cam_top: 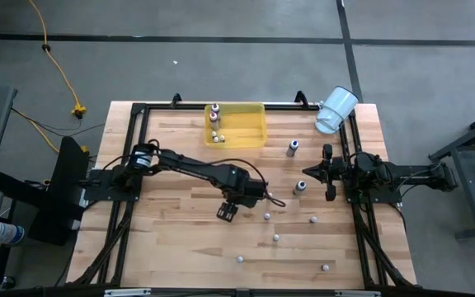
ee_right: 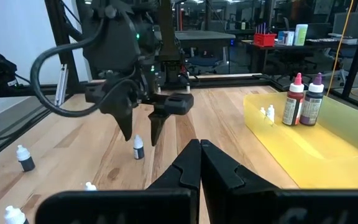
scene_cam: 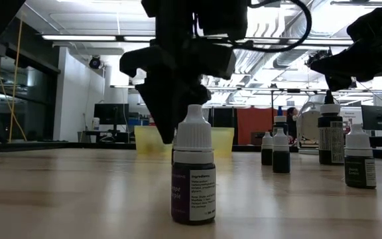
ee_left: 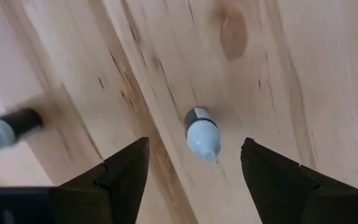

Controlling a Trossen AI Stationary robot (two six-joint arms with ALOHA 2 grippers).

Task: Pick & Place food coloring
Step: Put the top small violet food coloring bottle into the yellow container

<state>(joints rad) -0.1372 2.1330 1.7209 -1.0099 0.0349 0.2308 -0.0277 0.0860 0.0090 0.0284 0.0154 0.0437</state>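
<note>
Jaws of the left gripper [cam_top: 227, 212] are spread wide, hanging just above a small dark bottle [ee_left: 201, 132] with a white cap that stands upright on the table [cam_top: 171, 247], between the two fingers [ee_left: 120, 177] and not touching either. Its arm reaches toward the middle of the table. More food coloring bottles [cam_top: 276, 238] stand scattered over the near and right part of the table, and a few sit in the yellow tray [cam_top: 250, 136] at the far edge. The right gripper [cam_top: 328, 173] waits at the right side, jaws pressed together, holding nothing. A light blue cup [cam_top: 335, 110] lies at the far right corner.
</note>
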